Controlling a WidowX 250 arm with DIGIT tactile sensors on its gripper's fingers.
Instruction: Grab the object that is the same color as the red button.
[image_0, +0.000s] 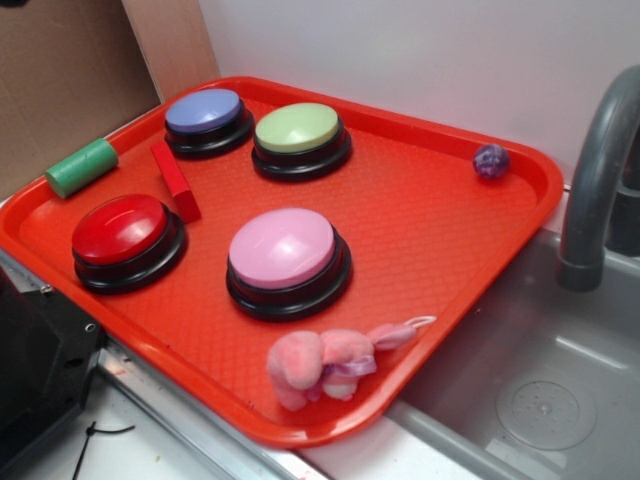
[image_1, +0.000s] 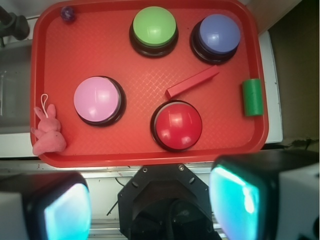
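Exterior view. Red tray (image_0: 470, 260) fills most of the frame, beside a grey sink (image_0: 540, 390) with a faucet (image_0: 600, 170) cut off at the right edge. No gripper in sight here; only a dark piece of hardware (image_0: 35, 370) at lower left, cropped, identity unclear. Red block (image_0: 175, 180) lies flat on the tray, just beside the red button (image_0: 128, 240) and between it and the blue button (image_0: 207, 120). Long axis runs from upper left, near the green cylinder (image_0: 82, 166), down toward the red button's right side. Red on red, so its outline is faint. Green button (image_0: 300, 138) and pink button (image_0: 287, 260) sit further right. Small purple ball (image_0: 491, 160) near the far rim. Pink plush toy (image_0: 325, 362) at the near rim; its shape is hard to read.

Wrist view. Gripper (image_1: 150, 205) looks down from outside the tray's near edge; two fingers (image_1: 250, 200), blurred and cut off by the frame, stand wide apart with nothing between them. Block lies diagonally, low end just beside the red button's top, high end pointing toward the blue button. Cylinder sits by the right rim; plush toy overlaps the left rim.
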